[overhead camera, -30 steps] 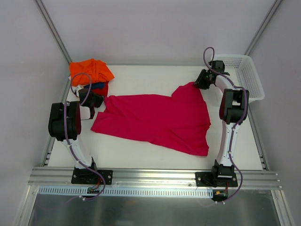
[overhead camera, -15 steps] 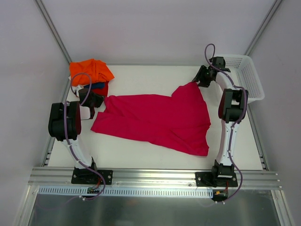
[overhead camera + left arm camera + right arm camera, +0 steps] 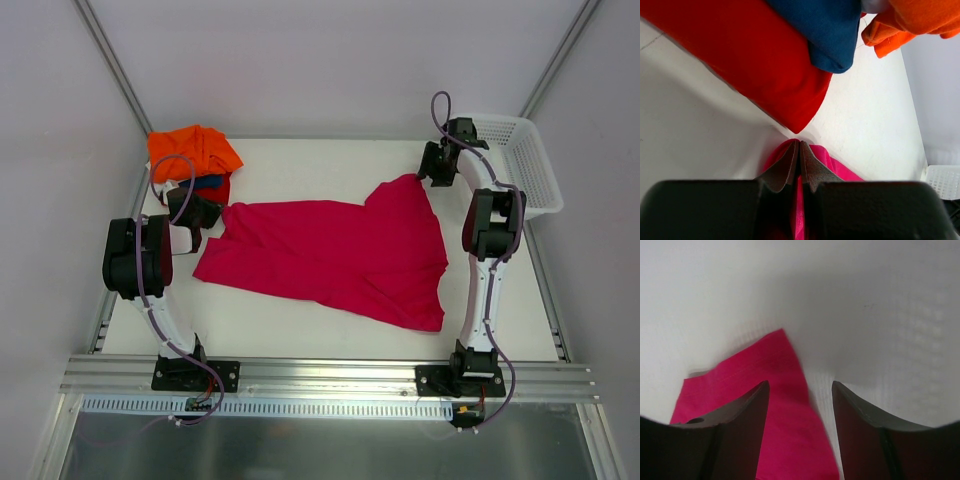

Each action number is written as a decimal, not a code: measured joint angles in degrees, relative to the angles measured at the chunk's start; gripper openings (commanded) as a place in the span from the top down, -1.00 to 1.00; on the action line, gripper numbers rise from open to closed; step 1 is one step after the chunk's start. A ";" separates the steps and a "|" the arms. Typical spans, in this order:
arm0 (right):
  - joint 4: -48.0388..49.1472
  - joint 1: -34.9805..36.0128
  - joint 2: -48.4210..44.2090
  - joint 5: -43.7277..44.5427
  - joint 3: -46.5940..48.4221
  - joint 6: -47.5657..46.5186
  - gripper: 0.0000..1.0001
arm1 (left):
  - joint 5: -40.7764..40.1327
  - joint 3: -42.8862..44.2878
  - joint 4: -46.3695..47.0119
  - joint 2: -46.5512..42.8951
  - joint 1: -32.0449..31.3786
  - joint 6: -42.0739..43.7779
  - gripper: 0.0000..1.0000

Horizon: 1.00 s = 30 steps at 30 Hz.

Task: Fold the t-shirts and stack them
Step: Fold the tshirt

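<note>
Magenta cloth is pinched in the left gripper (image 3: 799,150): its pads (image 3: 785,170) are pressed together on a corner of the pink t-shirt (image 3: 330,250), just beside the red t-shirt (image 3: 755,55) at the bottom of the stack. The dark blue t-shirt (image 3: 825,30) and orange t-shirt (image 3: 190,150) lie on top of it. The right gripper (image 3: 800,387) is spread wide and holds nothing. The shirt's far right corner pokes out between its fingers (image 3: 740,425) and the cloth runs under the left one, and I can't tell whether it touches. The pink shirt lies mostly open across the middle of the table (image 3: 300,160), rumpled along the near hem, with the far right corner peaked toward the basket (image 3: 520,160). My read is that the step is flattening the shirt before the first fold. To do it well I'd bring the right fingers down astride that corner and bite a little way in from the tip so it can't slip. I'd take one layer only, then draw it away from the left pinch to pull the wrinkles out. The left grip needs to be firm and low. The pull should run along the table, clear of the stack and the basket rim.
</note>
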 measured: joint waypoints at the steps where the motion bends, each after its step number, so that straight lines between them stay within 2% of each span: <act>1: -0.39 0.13 0.00 0.87 0.04 -0.68 -0.14 | 0.02 0.00 0.02 0.00 0.00 0.00 1.00; 9: -4.44 1.57 0.42 5.66 1.95 -4.90 -0.17 | 0.28 0.00 0.46 0.17 0.00 0.00 1.00; 30: -4.50 3.80 1.01 2.29 5.81 -2.64 -0.17 | 0.37 0.00 0.72 0.28 0.00 -0.02 1.00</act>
